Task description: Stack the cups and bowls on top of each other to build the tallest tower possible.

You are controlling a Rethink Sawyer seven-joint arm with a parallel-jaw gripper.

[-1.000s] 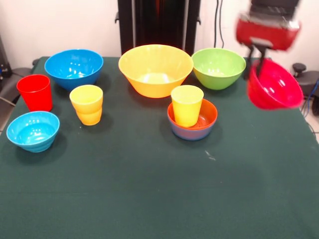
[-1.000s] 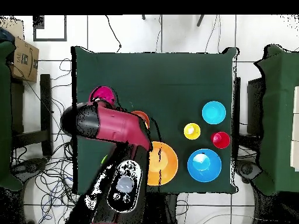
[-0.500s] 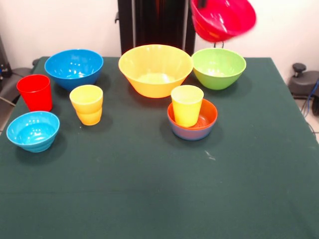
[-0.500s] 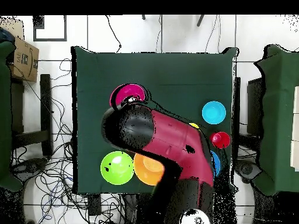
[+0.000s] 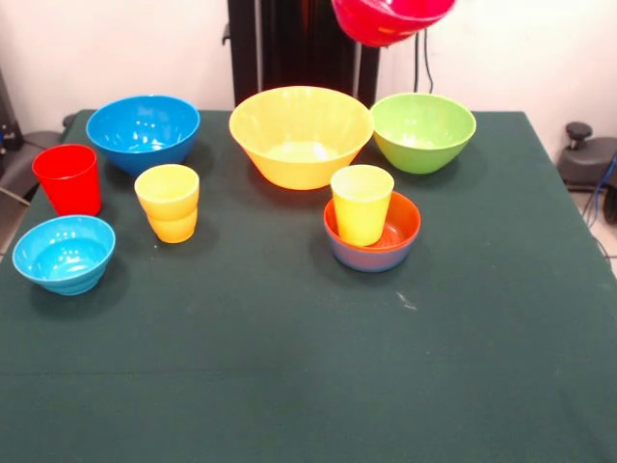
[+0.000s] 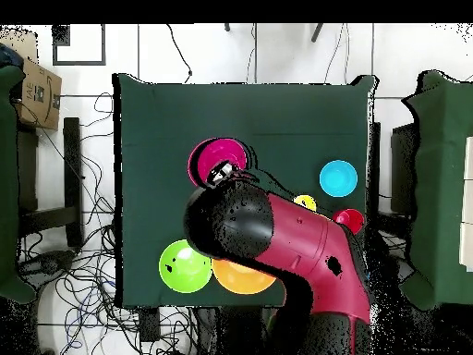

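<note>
My gripper is shut on the rim of the crimson bowl and holds it high in the air, in front of the gap between the large yellow-orange bowl and the lime green bowl. In the front view only the bowl shows, at the top edge. On the table stand a blue bowl, a red cup, two nested yellow cups, a light-blue bowl, and a yellow cup in an orange-red bowl nested in a blue one.
The red and black arm covers the table's robot side in the overhead view, hiding most bowls there. The green bowl and light-blue bowl show beside it. A cardboard box sits off the table.
The crimson bowl, held in the gripper, has swung from the table's right side in the front view up and to the left, in front of the back bowls. The other things have not moved.
</note>
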